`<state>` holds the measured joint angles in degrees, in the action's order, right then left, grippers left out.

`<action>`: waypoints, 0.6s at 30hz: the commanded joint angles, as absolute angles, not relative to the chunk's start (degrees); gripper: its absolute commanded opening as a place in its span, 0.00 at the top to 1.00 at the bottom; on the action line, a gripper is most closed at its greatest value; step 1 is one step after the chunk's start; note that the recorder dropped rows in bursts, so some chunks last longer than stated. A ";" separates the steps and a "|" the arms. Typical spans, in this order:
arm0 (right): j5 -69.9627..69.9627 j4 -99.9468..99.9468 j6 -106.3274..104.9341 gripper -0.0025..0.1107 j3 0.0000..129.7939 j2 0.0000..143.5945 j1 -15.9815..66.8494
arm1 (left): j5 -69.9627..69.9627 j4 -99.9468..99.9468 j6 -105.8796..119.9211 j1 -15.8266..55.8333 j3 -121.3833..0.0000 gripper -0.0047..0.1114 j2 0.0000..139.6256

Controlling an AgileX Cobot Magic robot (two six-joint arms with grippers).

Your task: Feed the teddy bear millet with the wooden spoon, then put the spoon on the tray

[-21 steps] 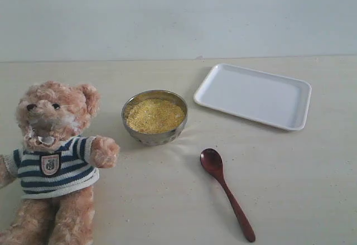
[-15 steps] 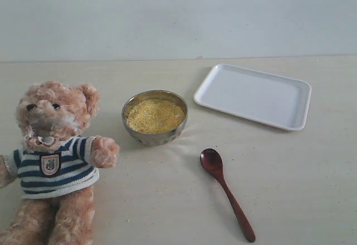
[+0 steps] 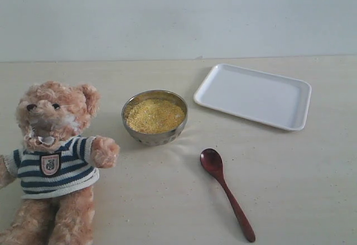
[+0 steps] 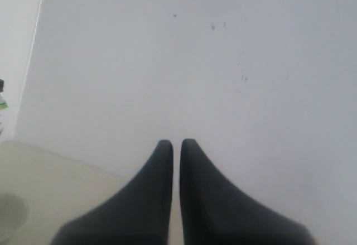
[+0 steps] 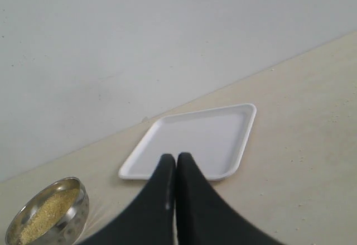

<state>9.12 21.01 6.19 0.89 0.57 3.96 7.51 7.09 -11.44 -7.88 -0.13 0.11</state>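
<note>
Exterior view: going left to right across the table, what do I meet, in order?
teddy bear → metal bowl of millet → tray. The wooden spoon lies nearer the camera, within the tray's left-to-right span, so it is left unranked.

Table (image 3: 290,172): bear (image 3: 53,144), bowl (image 3: 154,118), spoon (image 3: 226,192), tray (image 3: 254,95)

Recorded fluffy, rough plush on teddy bear (image 3: 56,114), with knitted cloth sweater (image 3: 70,172). Found wooden spoon (image 3: 223,185) glossy, bowl (image 3: 156,138) shiny metal, millet (image 3: 154,115) grainy, tray (image 3: 251,94) smooth white, tabletop (image 3: 167,200) matt.
</note>
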 commanded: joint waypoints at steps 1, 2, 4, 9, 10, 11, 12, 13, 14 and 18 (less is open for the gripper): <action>8.89 20.51 5.67 0.98 0.73 0.75 4.00 | 13.01 7.97 -26.83 -7.49 -3.20 0.92 0.00; 8.89 20.51 5.67 0.98 0.73 0.75 4.00 | 13.81 7.97 -29.30 -7.49 -4.20 0.92 0.00; 8.89 20.51 5.67 0.98 0.73 0.75 4.00 | 14.74 7.97 -31.29 -7.49 -5.34 0.92 0.00; 8.89 20.51 5.67 0.98 0.73 0.75 4.00 | 17.30 7.97 -42.11 -7.49 -6.53 0.92 0.00; 8.89 20.51 5.67 0.98 0.73 0.75 4.00 | 16.32 7.97 -46.11 -7.49 -6.80 0.92 0.00; 8.89 20.51 5.67 0.98 0.73 0.75 4.00 | 14.95 7.35 -50.74 -7.49 -7.20 0.92 0.00; 8.89 20.51 5.67 0.98 0.73 0.75 4.00 | 14.45 5.85 -53.57 -7.49 -7.34 0.92 0.00; 8.89 20.51 5.67 0.98 0.73 0.75 4.00 | 14.27 2.94 -56.90 -7.49 -7.53 0.92 0.00; 8.89 20.51 5.67 0.98 0.73 0.75 4.00 | 14.14 -0.42 -59.95 -7.49 -7.70 0.92 0.00; 8.89 20.51 5.67 0.98 0.73 0.75 4.00 | 17.20 -17.29 -72.48 -7.49 -8.01 0.92 0.00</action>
